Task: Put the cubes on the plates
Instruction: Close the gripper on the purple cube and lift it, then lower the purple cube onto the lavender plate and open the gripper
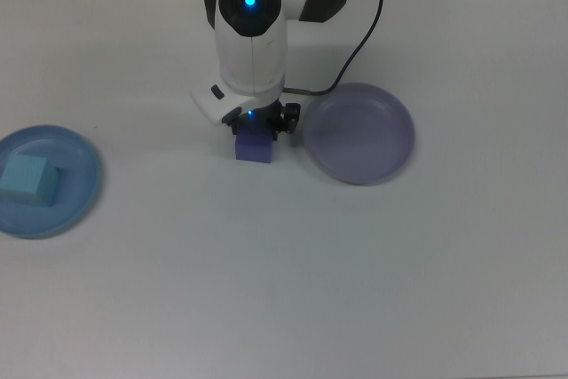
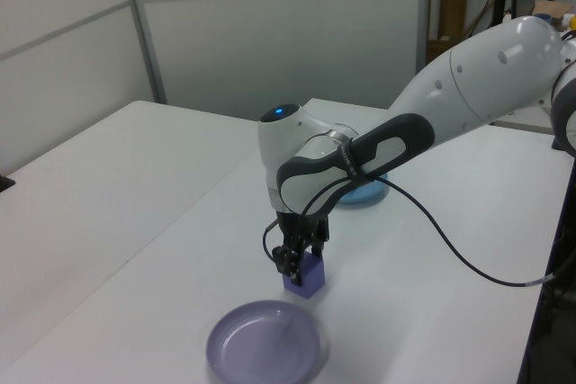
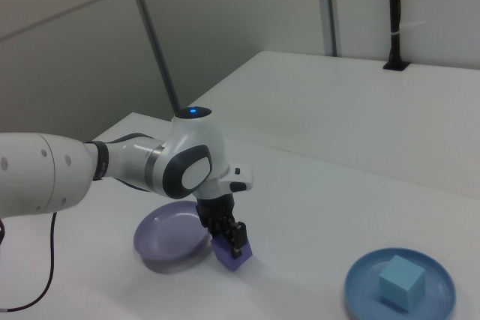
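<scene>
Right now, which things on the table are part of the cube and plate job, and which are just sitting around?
Part of the job:
- indigo cube, under the pincer
- cyan cube, already on the light blue plate
- lavender plate, nothing on it

Just about:
- black cable trailing from the arm
- the white table; nothing else lies on it
</scene>
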Robot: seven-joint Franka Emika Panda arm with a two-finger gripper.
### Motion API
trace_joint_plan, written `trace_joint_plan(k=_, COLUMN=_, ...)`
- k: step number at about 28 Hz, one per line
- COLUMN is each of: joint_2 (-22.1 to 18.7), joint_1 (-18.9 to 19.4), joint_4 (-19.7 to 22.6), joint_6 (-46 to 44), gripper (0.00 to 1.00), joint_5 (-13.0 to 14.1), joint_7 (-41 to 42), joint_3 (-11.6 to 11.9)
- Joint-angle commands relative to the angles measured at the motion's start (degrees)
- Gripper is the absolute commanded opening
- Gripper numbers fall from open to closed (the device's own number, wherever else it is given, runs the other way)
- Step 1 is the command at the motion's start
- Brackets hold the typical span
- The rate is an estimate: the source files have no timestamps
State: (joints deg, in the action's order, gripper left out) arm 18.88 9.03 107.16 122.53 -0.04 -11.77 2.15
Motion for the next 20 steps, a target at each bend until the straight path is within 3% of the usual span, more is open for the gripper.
trace_joint_plan(k=1, joint_2=-3.1, joint_1=1.6, joint_4=1.2, joint_6=0.3, gripper=0.0, joint_5=-0.8, joint_7=-0.6, joint_3=-0.3)
trace_joint_plan(k=5, joint_2=-5.6, joint_1=3.7, joint_4=0.8, joint_6=-2.9, gripper=0.0, joint_5=-0.8, joint_7=-1.5, joint_3=-0.5)
trace_joint_plan(k=8, joint_2=-7.8, joint_1=7.3, joint_4=0.8, joint_6=-3.7, gripper=0.0, joint_5=-0.8, joint_7=-4.2, joint_3=-0.5)
trace_joint_plan(k=12, joint_2=-7.7, joint_1=11.8, joint_4=-0.4, joint_6=-3.7, gripper=0.02, joint_5=-1.1, joint_7=-7.8, joint_3=-0.5)
trace_joint_plan(k=20, joint_2=-4.3, joint_1=16.4, joint_4=-0.6, joint_6=-3.0, gripper=0.08, joint_5=-7.0, joint_7=-15.1, joint_3=-0.5)
